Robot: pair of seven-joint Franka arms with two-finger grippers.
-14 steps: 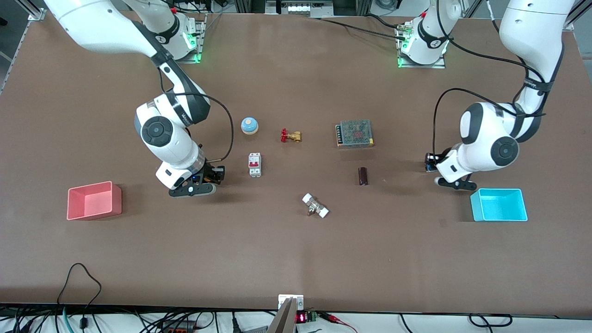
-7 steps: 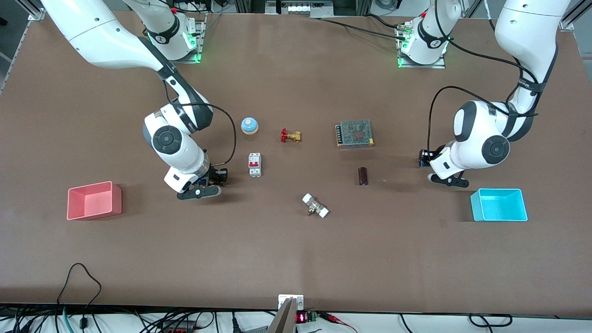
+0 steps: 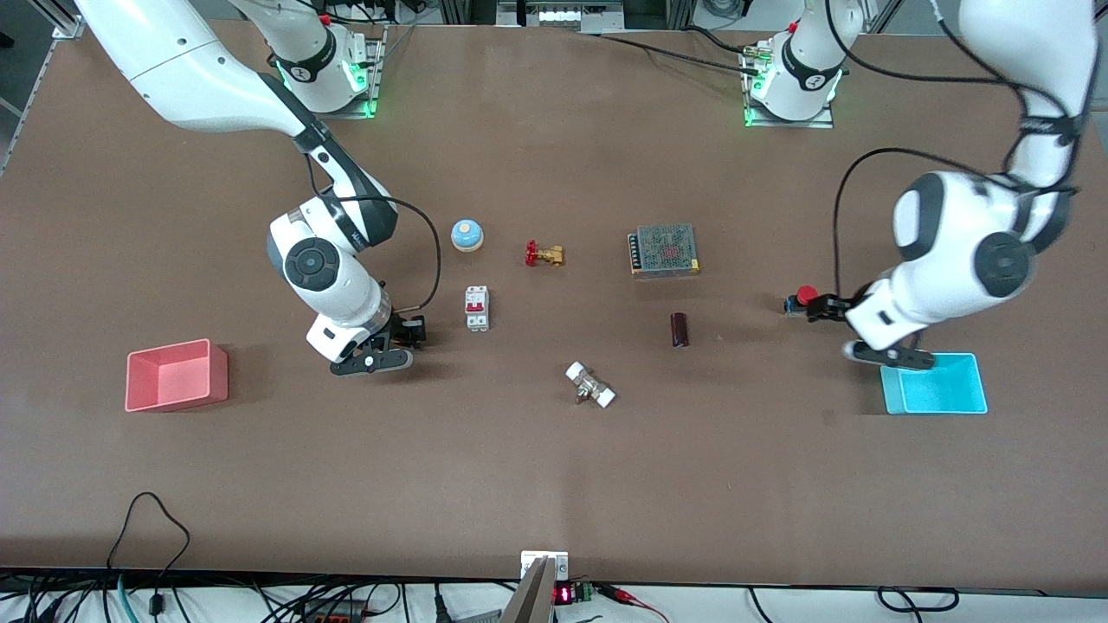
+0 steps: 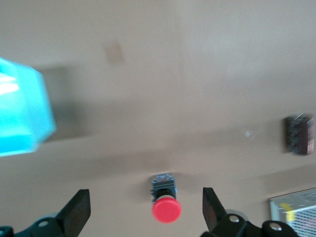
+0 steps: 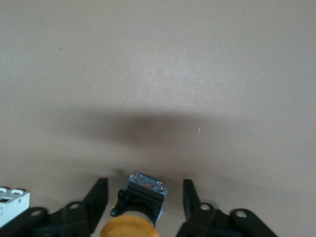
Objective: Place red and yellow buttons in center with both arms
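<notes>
Both jaws were open: left gripper [image 4: 143, 217] had let go of the red button [image 4: 166, 209] and risen well above it, right gripper [image 5: 143, 202] straddled the yellow button [image 5: 133, 224]. You'd want each centered before squeezing.

Two white arms, glossy rounded shells, black bands at the joints. Left arm [image 3: 969, 251]: round dark grey disc cap on the wrist housing, black cable looping from forearm down to the wrist. Right arm [image 3: 325, 268]: same disc cap, same black cable loop. Both bases sit on metal plates with green lights glowing. Grippers black; fingers [image 4: 79, 217] [image 5: 96, 202] flat, matte, with small round screw holes.
</notes>
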